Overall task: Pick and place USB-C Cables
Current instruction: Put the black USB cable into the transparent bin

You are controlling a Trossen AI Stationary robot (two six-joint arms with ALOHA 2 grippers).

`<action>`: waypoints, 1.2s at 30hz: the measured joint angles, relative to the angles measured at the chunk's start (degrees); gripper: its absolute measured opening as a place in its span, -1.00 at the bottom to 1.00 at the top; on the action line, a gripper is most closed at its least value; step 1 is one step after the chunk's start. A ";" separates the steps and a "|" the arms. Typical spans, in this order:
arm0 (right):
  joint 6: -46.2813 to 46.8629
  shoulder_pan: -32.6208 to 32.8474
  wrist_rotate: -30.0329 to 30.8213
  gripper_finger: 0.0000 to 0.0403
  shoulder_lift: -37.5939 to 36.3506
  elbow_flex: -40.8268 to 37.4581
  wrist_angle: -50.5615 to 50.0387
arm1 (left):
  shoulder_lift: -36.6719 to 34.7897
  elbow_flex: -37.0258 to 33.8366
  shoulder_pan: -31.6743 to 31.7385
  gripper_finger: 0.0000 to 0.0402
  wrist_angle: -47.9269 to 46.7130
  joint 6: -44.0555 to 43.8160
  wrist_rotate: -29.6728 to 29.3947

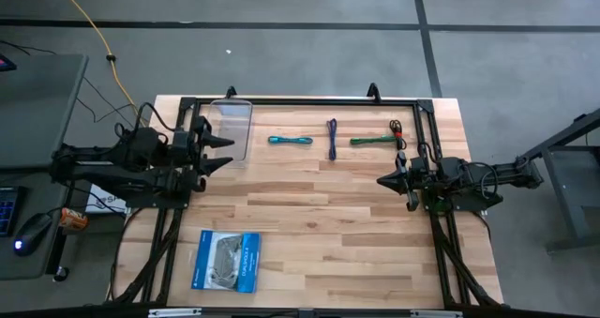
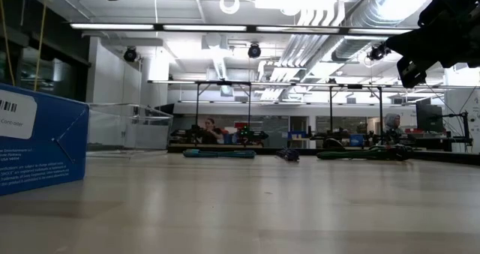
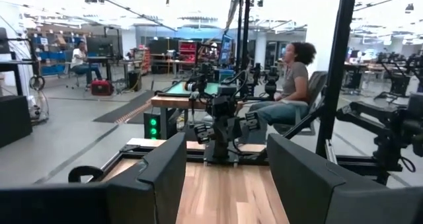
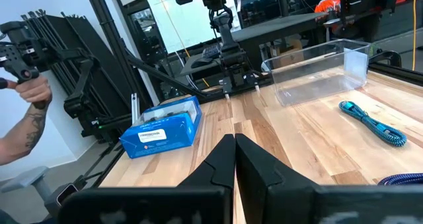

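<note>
Four cable bundles lie in a row near the table's far edge: the teal-blue one [image 1: 290, 141] [image 4: 373, 123], the purple one, the green one and the red-black one. My left gripper [image 1: 228, 154] [image 3: 225, 184] hovers open at the table's left side, beside the clear container. My right gripper [image 1: 382, 179] [image 4: 234, 151] is shut and held above the table at the right, on the near side of the green cable. Neither gripper touches anything.
A clear plastic container [image 1: 232, 128] [image 4: 320, 69] stands at the far left, left of the teal cable. A blue-and-white box lies near the near-left corner. A black frame [image 1: 309, 100] borders the table. A person's hand [image 4: 26, 92] shows beyond the table.
</note>
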 joint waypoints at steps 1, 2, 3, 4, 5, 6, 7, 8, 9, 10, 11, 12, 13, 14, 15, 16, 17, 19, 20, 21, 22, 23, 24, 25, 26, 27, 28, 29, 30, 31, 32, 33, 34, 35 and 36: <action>0.02 -0.02 0.00 -0.98 0.00 0.00 0.02 | 0.76 -0.22 0.00 -0.05 1.36 -0.01 -0.28; 0.00 -0.01 0.00 -0.98 0.00 -0.01 0.01 | 1.62 -0.68 0.00 -0.05 2.77 -0.01 -0.39; 0.02 -0.02 0.00 -0.98 0.00 0.00 0.00 | 2.50 -1.37 0.00 -0.05 4.19 -0.01 -0.39; 0.00 0.00 0.00 -0.98 0.00 -0.02 0.01 | 3.45 -2.11 0.00 -0.05 6.02 0.02 -0.39; 0.01 -0.02 0.00 -0.98 -0.01 -0.01 0.02 | 4.53 -2.79 0.00 -0.05 8.09 0.08 -0.39; 0.01 0.00 0.00 -0.98 -0.01 0.00 0.01 | 5.69 -3.57 0.00 -0.05 10.17 0.43 -0.39; 0.01 -0.01 0.00 -0.98 -0.01 0.00 0.01 | 6.94 -4.08 0.02 -0.05 11.72 0.86 -0.39; 0.02 0.00 0.00 -0.98 -0.02 0.00 0.00 | 8.19 -4.36 0.22 -0.05 13.33 1.32 -0.39; 0.01 -0.02 0.00 -0.98 -0.02 -0.02 0.01 | 9.57 -4.40 0.54 -0.05 14.43 1.41 -0.36; 0.02 -0.02 0.00 -0.98 -0.02 -0.02 0.00 | 10.97 -4.44 0.93 -0.05 15.45 1.11 -0.13; 0.00 0.00 0.00 -0.98 -0.02 0.00 0.00 | 12.59 -4.44 1.46 -0.05 17.01 0.58 0.57; 0.01 -0.01 0.00 -0.98 -0.01 -0.01 0.01 | 14.30 -4.44 2.04 -0.05 18.81 -0.03 1.53; 0.02 0.00 0.00 -0.98 -0.01 -0.01 0.01 | 15.89 -4.44 2.66 -0.05 20.12 -0.64 2.64; 0.00 0.00 0.00 -0.98 0.00 -0.02 0.00 | 17.69 -4.44 3.43 -0.05 21.55 -1.21 3.95; 0.02 0.00 0.00 -0.98 -0.02 0.00 0.00 | 19.35 -4.44 4.15 -0.05 23.05 -1.36 5.23; 0.00 0.00 0.00 -0.98 -0.02 -0.02 0.02 | 20.98 -4.44 4.89 -0.05 24.51 -1.36 6.23; 0.00 -0.02 0.00 -0.98 0.00 0.00 0.00 | 22.58 -4.44 5.65 -0.05 25.77 -1.38 7.01; 0.01 -0.01 0.00 -0.98 -0.01 -0.02 0.01 | 25.67 -4.44 7.53 -0.05 28.48 -1.06 8.30; 0.01 -0.01 0.00 -0.98 -0.02 -0.01 0.02 | 27.01 -4.44 8.54 -0.05 30.02 -0.99 9.00; 0.01 -0.01 0.00 -0.98 -0.01 -0.01 0.01 | 28.15 -4.44 9.50 -0.05 31.58 -1.00 9.80; 0.01 0.00 0.00 -0.98 -0.01 -0.01 0.01 | 29.20 -4.44 10.44 -0.05 33.13 -1.07 10.90; 0.02 0.00 0.00 -0.98 -0.02 -0.01 0.02 | 30.08 -4.44 11.35 -0.05 34.31 -1.24 12.18; 0.02 -0.02 0.00 -0.98 -0.02 0.00 0.02 | 30.91 -4.44 12.07 -0.05 35.26 -1.74 13.22; 0.00 0.00 0.00 -0.98 0.00 0.00 0.00 | 31.61 -4.44 12.64 -0.05 36.04 -2.31 14.37; 0.02 0.00 0.00 -0.98 -0.01 -0.02 0.00 | 32.21 -4.44 13.04 -0.05 36.37 -2.77 15.55; 0.02 0.00 0.00 -0.98 -0.02 0.00 0.00 | 32.69 -4.44 13.31 -0.05 36.34 -2.98 16.42; 0.01 0.00 0.00 -0.98 -0.01 0.00 0.00 | 32.96 -4.44 13.50 -0.05 36.29 -3.01 16.92; 0.00 0.00 0.00 -0.98 -0.02 -0.02 0.01 | 33.15 -4.44 13.53 -0.05 36.26 -3.02 17.03; 0.01 0.00 0.00 -0.98 -0.01 -0.01 0.01 | 33.29 -4.44 13.53 -0.05 36.33 -3.02 17.06; 0.01 -0.01 0.01 -0.98 -0.01 -0.01 0.02 | 33.40 -4.44 13.49 -0.05 36.31 -3.00 17.07; 0.00 -0.02 0.16 -0.98 0.00 0.00 0.02 | 33.44 -4.44 13.46 -0.05 36.22 -3.02 17.07; 0.00 0.00 0.22 -0.98 -0.02 0.00 0.02 | 33.44 -4.44 13.46 -0.05 36.34 -3.03 17.07; 0.01 -0.02 0.22 -0.98 -0.02 -0.01 0.02 | 33.42 -4.44 13.46 -0.05 36.55 -3.16 17.07; 0.00 -0.01 0.20 -0.98 0.00 -0.01 0.02 | 33.42 -4.44 13.46 -0.05 36.73 -3.48 17.06; 0.00 0.00 0.17 -0.98 -0.02 -0.02 0.02 | 33.42 -4.44 13.46 -0.05 36.80 -3.95 17.06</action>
